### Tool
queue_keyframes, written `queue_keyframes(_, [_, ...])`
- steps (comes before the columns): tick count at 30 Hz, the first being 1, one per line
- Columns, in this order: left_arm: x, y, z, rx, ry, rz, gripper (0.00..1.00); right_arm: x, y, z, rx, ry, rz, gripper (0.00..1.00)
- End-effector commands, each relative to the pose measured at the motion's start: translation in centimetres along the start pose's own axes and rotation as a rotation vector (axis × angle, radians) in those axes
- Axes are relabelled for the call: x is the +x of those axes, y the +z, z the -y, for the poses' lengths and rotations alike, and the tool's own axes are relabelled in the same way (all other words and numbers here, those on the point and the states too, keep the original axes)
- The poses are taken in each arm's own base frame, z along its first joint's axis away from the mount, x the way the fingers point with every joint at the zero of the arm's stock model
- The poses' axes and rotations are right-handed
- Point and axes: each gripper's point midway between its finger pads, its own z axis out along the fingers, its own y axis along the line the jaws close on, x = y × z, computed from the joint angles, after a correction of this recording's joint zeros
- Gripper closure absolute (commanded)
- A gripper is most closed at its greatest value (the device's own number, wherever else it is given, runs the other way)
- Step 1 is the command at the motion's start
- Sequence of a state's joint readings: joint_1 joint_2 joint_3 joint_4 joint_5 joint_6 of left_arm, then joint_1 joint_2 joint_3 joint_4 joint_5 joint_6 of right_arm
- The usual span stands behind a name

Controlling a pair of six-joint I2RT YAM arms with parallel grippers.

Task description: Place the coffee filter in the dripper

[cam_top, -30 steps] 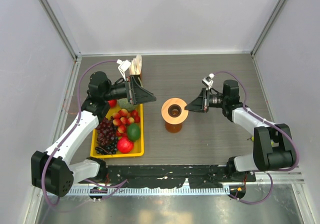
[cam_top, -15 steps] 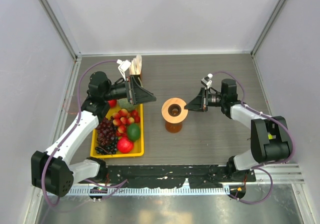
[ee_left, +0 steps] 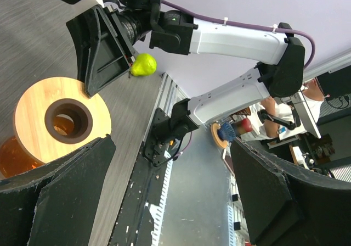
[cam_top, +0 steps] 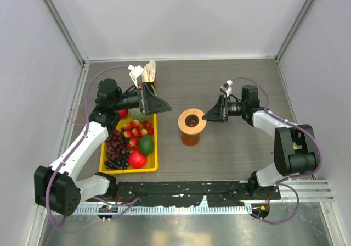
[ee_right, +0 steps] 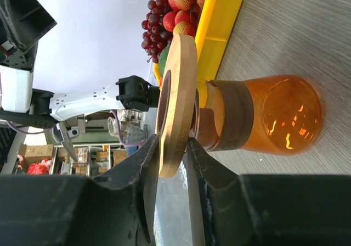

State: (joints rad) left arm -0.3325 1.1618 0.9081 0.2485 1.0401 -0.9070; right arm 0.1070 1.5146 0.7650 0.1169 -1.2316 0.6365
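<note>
Table [cam_top: 241, 152]: walled on three sides; your open board lies right of centre.
Yellow tray [cam_top: 156, 147]: left of centre.
Dripper [cam_top: 182, 121]: tan collar, dark hole, atop amber jug [cam_top: 190, 140], mid-table.
Left gripper [ee_left: 175, 196]: spread wide, empty.
Right gripper [cam_top: 206, 116]: straddles the collar's rim; you can't tell if it pinches.

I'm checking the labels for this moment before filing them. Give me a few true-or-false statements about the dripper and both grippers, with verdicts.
1. The dripper sits on top of the amber glass jug. True.
2. A paper filter already lies in the dripper. False: its dark centre hole shows bare, and the bundle of papers stands at the far end of the yellow fruit tray.
3. The left gripper has its jaws wide apart with nothing between them. True.
4. The right gripper hangs over the yellow fruit tray. False: it is at the dripper's right side, with its jaws either side of the dripper's rim.
</note>
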Motion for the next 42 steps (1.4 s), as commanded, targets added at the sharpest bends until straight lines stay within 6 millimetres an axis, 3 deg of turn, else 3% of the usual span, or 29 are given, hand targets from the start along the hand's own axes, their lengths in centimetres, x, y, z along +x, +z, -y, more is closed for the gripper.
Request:
queue_keyframes(1, [-0.5,-0.2,1.6,0.043,0.068,0.016,0.01,-1.1,-0.1,0.0,0.014,-0.05,0.007,0.68])
queue_keyframes(4, [-0.5,-0.3,1.7,0.043,0.068,0.016,0.01,-1.1,-0.2,0.3,0.029,-0.045,0.009,0.66])
queue_keyframes(10, [-0.4,-0.4,1.8,0.042,0.07,0.02,0.01,-0.7,-0.4,0.7,0.057,-0.031,-0.002,0.55])
queue_keyframes(20, [-0.2,-0.5,1.9,0.036,0.076,0.025,0.01,-0.8,-1.6,-0.8,0.124,-0.137,0.001,0.38])
queue_keyframes(29, [-0.2,-0.7,1.7,0.019,0.083,0.035,0.01,0.1,-3.2,-0.9,0.25,-0.223,0.014,0.43])
queue_keyframes(42, [-0.1,-0.7,1.6,0.011,0.092,0.04,0.01,0.2,-2.0,-0.6,0.216,-0.194,-0.019,0.46])
